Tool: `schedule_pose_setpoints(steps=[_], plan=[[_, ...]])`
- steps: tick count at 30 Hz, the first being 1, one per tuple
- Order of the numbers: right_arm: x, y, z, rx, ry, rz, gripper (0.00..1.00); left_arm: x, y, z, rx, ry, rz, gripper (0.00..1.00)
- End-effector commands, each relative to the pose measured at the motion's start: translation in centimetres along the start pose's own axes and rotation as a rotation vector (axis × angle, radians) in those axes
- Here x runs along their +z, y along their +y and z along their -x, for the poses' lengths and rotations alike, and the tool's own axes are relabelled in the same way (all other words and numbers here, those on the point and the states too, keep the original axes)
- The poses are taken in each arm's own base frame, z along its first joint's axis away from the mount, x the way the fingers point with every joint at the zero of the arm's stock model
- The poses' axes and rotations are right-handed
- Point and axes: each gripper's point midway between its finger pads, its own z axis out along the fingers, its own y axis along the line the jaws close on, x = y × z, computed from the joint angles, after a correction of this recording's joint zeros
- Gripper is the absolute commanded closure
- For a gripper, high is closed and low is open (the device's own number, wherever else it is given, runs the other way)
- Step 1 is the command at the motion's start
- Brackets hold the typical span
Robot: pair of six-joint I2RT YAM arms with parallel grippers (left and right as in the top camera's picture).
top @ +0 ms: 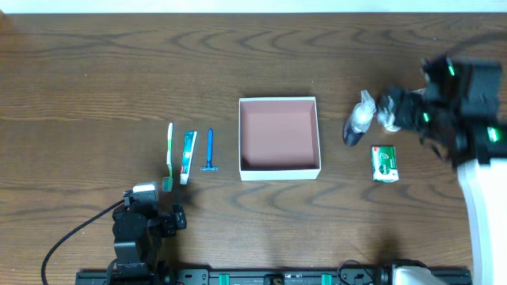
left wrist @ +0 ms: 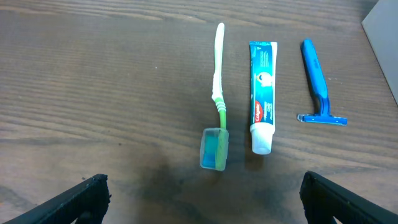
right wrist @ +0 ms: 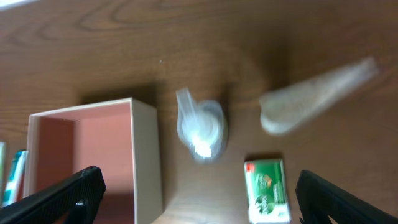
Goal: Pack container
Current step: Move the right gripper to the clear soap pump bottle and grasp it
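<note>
Wood-grain worktop [top: 95,71], shallow square white cardboard box [top: 279,172] at its middle; left pincer [left wrist: 203,182] and right pincer [right wrist: 199,179] both spread, the latter above clear plastic pump bottle [right wrist: 200,127], liable to knock it aside if closed off-centre.

Two arms, both sets of jaws wide apart.
Left arm [top: 136,236] sits at 7 o'clock, left gripper [left wrist: 200,198] spread; right arm [top: 466,99], blurred, hangs at 3 o'clock, right gripper [right wrist: 199,196] spread.

Bottle [right wrist: 200,129] between container [right wrist: 144,155] and green box [right wrist: 267,190]
</note>
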Motion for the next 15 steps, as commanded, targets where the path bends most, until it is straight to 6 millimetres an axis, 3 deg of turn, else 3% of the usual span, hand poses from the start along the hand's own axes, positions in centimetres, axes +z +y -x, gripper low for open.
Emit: schedule_pose_setpoints(steps=[1,4,7,10,15], plan=[[2.5,0.9,2.1,-0.117,0.025,-0.092,0.01,0.2,-0.1,-0.5,0.003,0.01,-0.006,0.02],[5.2,1.9,2.6,-0.166,0.061,-0.137,0.01,0.2,-0.1,-0.5,0.003,0.01,-0.006,0.02],[7.9,2.7,1.7,-0.19,0.127,-0.139,0.01,0.2,-0.1,-0.5,0.003,0.01,-0.006,0.02],[10.3,2.4,0.0,-0.188,0.213,-0.157,0.09,0.2,-0.1,-0.5,0.003,0.01,-0.006,0.02],[12.4,1.1,-1.5,-0.119,0.285,-0.203,0.12,0.2,-0.1,-0.5,0.003,0.01,-0.006,0.02]])
